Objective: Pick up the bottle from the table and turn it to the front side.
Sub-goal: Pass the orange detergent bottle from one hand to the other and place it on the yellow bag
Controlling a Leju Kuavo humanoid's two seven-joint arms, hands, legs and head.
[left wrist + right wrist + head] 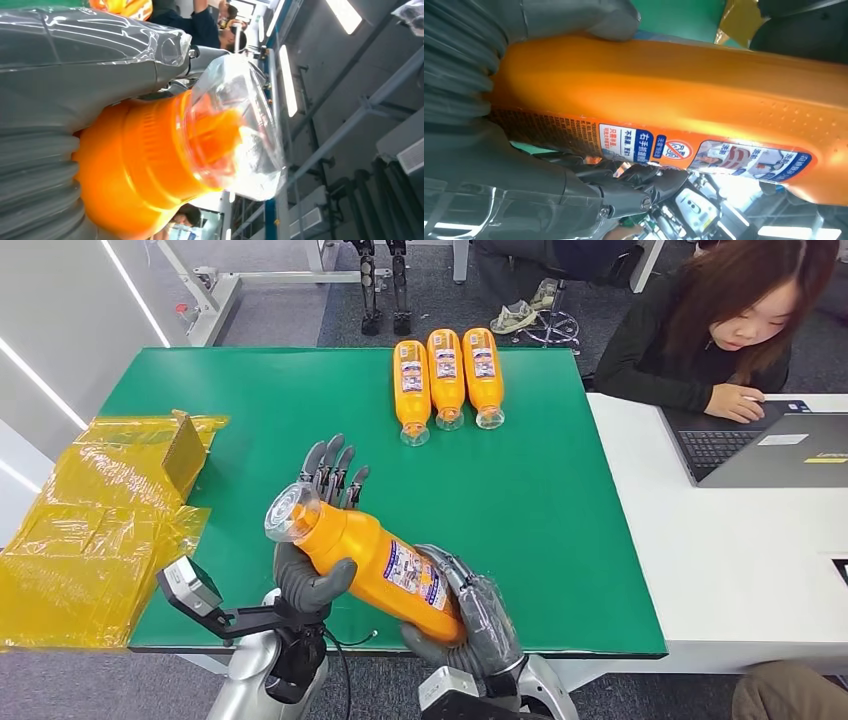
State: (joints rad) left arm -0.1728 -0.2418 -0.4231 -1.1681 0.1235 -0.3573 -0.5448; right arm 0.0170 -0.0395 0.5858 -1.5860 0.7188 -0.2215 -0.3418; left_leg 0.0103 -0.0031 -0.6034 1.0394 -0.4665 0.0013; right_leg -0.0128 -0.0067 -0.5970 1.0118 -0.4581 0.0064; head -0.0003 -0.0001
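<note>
I see the orange bottle lifted above the green table, tilted, clear cap up-left, printed label showing. My left hand grips its neck; my right hand clasps its base.

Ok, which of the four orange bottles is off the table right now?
The orange bottle held between the left hand and right hand near the front edge; the three bottles lie side by side at the far edge.

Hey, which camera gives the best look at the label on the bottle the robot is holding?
The right wrist view: the label runs close and sharp along the orange bottle. The head view shows the same label small, between both hands. The left wrist view shows the bottle's clear cap end, no label.
</note>
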